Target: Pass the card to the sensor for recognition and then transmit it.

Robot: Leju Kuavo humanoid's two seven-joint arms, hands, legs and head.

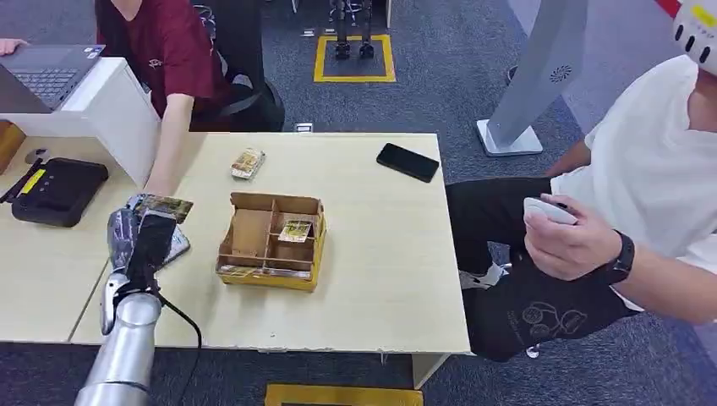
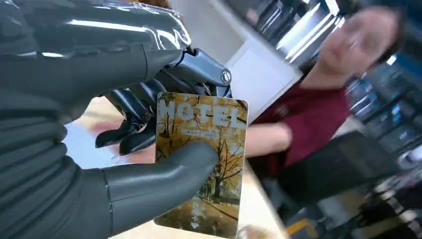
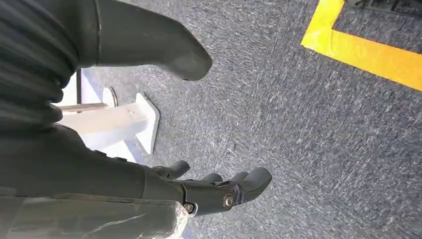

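The left robot hand [image 1: 145,241] is raised above the tabletop [image 1: 372,254] at 8 o'clock in the head view. One card [image 2: 201,162] is pinched in it between the thumb [image 2: 164,174] and the darker fingers [image 2: 134,107]. The card is held by its lower half, so that the printed face stays exposed; this is judged to suit presentation to a reader. In the head view the card [image 1: 165,205] is seen at the top of the hand, tilted towards 11 o'clock.

The right robot hand [image 3: 214,191] hangs over the carpet, holding nothing, with the fingers loosely curled and the thumb well apart from them.

One cardboard box [image 1: 272,241] with inner dividers stands at the tabletop centre, just to 3 o'clock of the left hand. One card [image 1: 295,230] lies in a right-hand compartment, presumably as stock.

At 10 o'clock, one black device [image 1: 57,190] rests on the adjoining tabletop; it is judged to be the sensor. The held card has not yet reached it.

Farther off, one small stack of cards [image 1: 247,162] lies at 12 o'clock of the box, and one phone [image 1: 407,161] at 1 o'clock.

Two persons are present: one in red [image 1: 165,46] at 11 o'clock, an arm extended towards the left hand, probably to receive the card; one in white [image 1: 651,169] at 3 o'clock, holding a small white object [image 1: 548,209].
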